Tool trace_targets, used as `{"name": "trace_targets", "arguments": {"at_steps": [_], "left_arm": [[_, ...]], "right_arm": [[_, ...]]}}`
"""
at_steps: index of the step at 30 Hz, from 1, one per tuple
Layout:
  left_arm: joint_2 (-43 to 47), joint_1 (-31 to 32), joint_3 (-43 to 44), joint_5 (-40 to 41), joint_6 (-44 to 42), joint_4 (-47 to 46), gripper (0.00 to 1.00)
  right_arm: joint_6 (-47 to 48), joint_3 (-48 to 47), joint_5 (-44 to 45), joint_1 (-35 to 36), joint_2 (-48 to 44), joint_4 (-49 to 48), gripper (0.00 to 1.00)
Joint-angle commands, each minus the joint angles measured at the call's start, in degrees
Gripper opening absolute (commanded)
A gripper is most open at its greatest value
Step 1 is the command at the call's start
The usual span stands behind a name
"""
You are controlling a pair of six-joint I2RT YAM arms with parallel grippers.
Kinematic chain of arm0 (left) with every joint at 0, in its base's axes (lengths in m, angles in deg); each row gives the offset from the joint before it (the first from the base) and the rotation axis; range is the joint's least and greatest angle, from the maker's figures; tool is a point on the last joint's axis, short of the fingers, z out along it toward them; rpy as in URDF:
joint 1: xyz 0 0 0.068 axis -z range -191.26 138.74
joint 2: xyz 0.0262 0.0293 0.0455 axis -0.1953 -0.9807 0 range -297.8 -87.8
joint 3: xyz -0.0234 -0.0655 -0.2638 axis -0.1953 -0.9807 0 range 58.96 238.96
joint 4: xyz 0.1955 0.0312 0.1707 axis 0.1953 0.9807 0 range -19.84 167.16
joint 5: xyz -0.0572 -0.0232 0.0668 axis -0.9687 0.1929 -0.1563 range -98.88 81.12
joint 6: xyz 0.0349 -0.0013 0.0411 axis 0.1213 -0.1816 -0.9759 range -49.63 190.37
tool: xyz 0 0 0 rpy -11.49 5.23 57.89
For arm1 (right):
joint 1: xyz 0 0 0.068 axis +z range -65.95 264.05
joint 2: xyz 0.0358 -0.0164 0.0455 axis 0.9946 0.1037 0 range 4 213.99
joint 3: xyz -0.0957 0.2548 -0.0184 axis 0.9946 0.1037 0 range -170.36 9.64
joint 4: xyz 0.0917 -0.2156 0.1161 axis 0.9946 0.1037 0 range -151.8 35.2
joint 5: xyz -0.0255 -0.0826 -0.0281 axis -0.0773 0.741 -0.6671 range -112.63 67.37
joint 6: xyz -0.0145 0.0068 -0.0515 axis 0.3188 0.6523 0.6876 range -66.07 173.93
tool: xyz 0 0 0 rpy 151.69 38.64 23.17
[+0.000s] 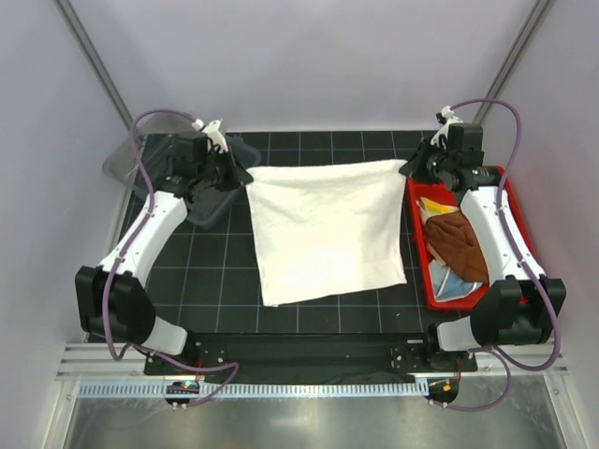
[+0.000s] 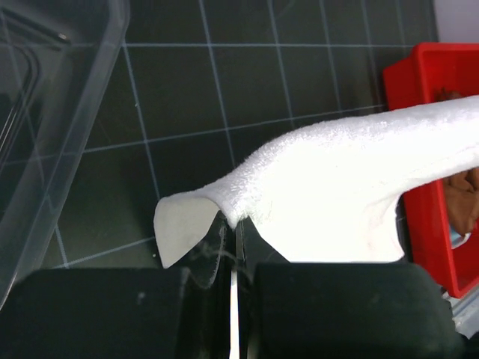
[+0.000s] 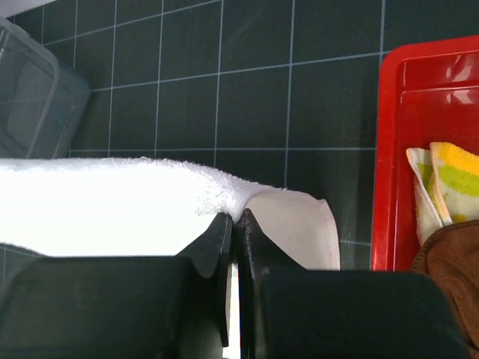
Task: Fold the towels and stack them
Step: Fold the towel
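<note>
your left gripper (image 2: 230,221) is clamped on the far left corner of the cream-white towel (image 1: 328,229), and your right gripper (image 3: 233,220) is pinching the far right corner the same way. the towel stretches between them across the middle of the black grid mat (image 1: 211,281), its far edge raised off the mat. to your right the red tray (image 1: 420,253) holds the rust-brown towel (image 1: 460,245), with the yellow towel (image 1: 432,206) at its far end and the light-blue towel (image 1: 454,285) at its near end. a clear plastic bin (image 1: 126,166) sits at the far left, just beside your left gripper
</note>
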Motion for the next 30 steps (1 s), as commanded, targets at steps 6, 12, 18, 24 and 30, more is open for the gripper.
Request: {"name": "trace_targets", "arguments": {"at_steps": [6, 12, 18, 24, 30], "left_arm": [[12.9, -0.8, 0.2, -5.9, 0.2, -6.8, 0.0], [21.0, -0.8, 0.3, -8.0, 2.4, -6.0, 0.0], [30.4, -0.8, -2.3, -11.0, 6.3, -5.8, 0.0], [36.2, -0.8, -2.3, -13.5, 9.6, 0.3, 0.0], [34.9, -0.8, 2.2, -14.2, 12.6, 9.3, 0.0]], "right_arm": [[0.3, -2.7, 2.6, -1.5, -12.1, 0.2, 0.01], [1.4, -2.1, 3.5, -1.5, -23.0, 1.9, 0.01], [0.8, -2.4, 0.3, -1.5, -30.5, 6.1, 0.01], [-1.4, -0.7, -1.3, -1.5, -39.8, 9.6, 0.01], [-3.0, -2.2, -2.0, -1.5, -40.6, 11.8, 0.01]]}}
